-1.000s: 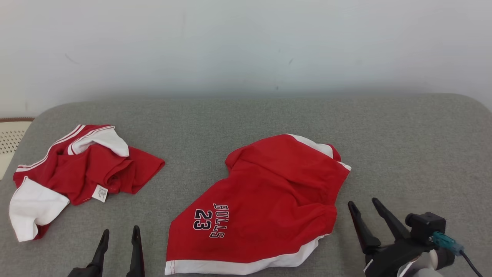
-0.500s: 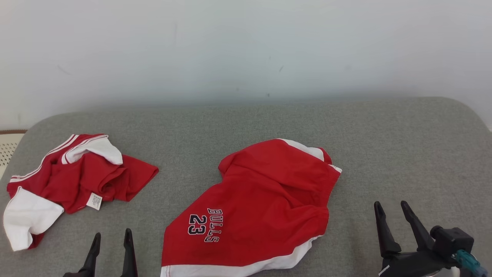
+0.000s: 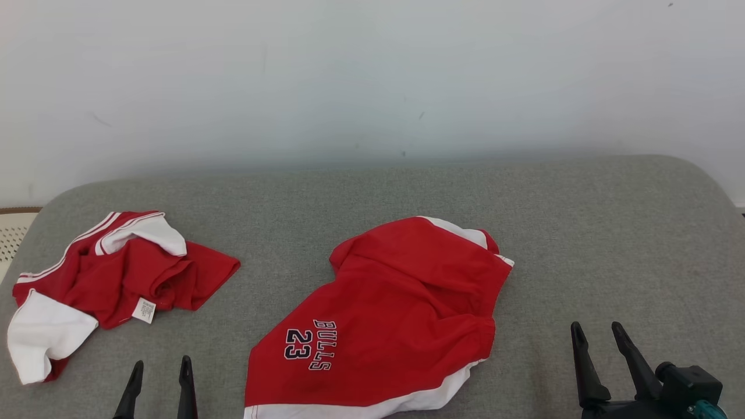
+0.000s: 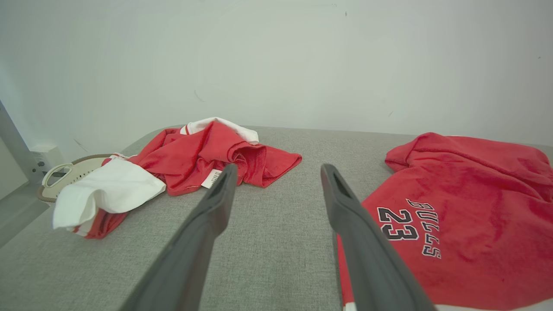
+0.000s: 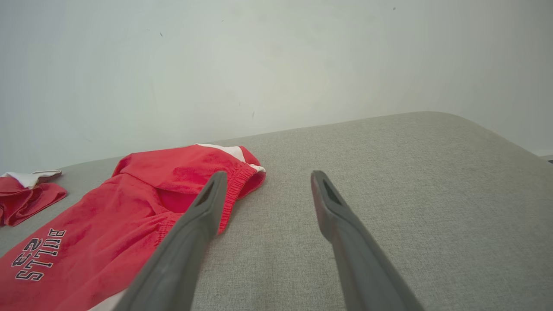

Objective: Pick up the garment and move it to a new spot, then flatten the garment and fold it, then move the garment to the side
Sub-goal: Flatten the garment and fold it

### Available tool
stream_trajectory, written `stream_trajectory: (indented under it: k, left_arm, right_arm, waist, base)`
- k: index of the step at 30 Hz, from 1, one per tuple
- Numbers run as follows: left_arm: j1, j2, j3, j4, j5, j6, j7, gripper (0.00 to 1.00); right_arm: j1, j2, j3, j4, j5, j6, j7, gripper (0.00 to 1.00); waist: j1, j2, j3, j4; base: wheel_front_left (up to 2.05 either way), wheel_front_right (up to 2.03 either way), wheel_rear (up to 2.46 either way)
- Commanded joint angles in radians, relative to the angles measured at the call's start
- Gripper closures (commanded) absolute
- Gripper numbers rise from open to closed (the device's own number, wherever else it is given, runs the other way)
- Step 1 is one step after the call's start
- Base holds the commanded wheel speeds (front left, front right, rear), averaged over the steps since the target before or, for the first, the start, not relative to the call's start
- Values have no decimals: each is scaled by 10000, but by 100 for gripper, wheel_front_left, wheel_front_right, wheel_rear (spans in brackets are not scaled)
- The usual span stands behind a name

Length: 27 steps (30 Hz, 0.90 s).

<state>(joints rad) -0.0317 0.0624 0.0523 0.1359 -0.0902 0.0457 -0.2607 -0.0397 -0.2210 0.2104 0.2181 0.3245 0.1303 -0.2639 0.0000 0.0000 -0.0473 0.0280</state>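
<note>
Two red garments lie on the cushion [image 3: 582,233] in your head view: shorts [image 3: 396,314] at the middle of the front edge, a crumpled shirt [image 3: 116,273] by the left edge, well apart. Left gripper [image 3: 162,362] sits between them at the front, right gripper [image 3: 596,327] right of the shorts. Both are spread wide and hold nothing.

Left wrist view: you see fingers splayed over bare cushion, shirt ahead-left, shorts beside the right finger.

Right wrist view: fingers wide, shorts' waistband behind the left finger.

Head above, wrists low; shorts [image 3: 384,314] shared
</note>
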Motion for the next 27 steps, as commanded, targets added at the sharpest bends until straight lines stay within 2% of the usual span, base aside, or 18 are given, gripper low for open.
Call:
stream_trajectory:
  k: [1, 27]
  left_arm:
    - [115, 79, 25, 23, 15, -84, -39, 0]
    - [103, 31, 230, 117, 123, -124, -39, 0]
  right_arm:
    - [110, 40, -30, -37, -85, 8, 20, 0]
    - [84, 94, 138, -32, -2, 8, 126, 0]
  waist:
    - [0, 0, 1, 32]
    - [0, 0, 95, 76]
  base:
    - [0, 0, 0]
    - [0, 0, 0]
